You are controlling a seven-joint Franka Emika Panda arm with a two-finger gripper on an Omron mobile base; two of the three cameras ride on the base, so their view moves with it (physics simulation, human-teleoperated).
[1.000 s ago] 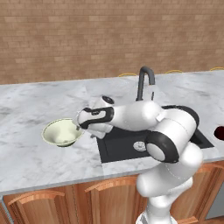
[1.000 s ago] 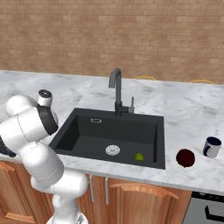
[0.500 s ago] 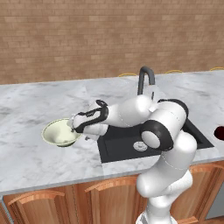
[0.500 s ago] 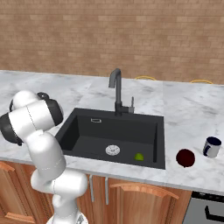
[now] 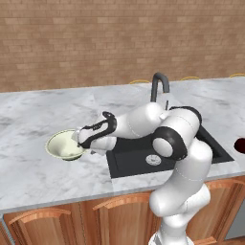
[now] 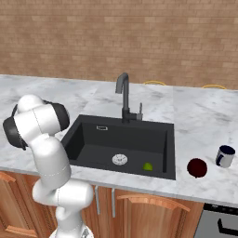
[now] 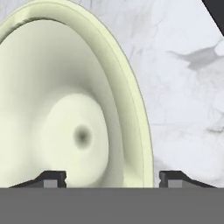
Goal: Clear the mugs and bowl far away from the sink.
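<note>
Marble table [image 5: 33, 119], grey-veined, carrying all items. Black sink [image 6: 122, 143], well to the tool's right: holds a silver drain [image 6: 119, 159] and a small green object [image 6: 147, 166]. Cream bowl [image 5: 61, 144], empty, directly at the tool [image 7: 111, 178], whose tips stand apart astride its rim. Maroon round item [image 6: 196, 167] and dark blue mug [image 6: 225, 155], far beyond the sink, seen from the right base. No legible writing.

White arm [image 5: 143, 119], dark joints
</note>
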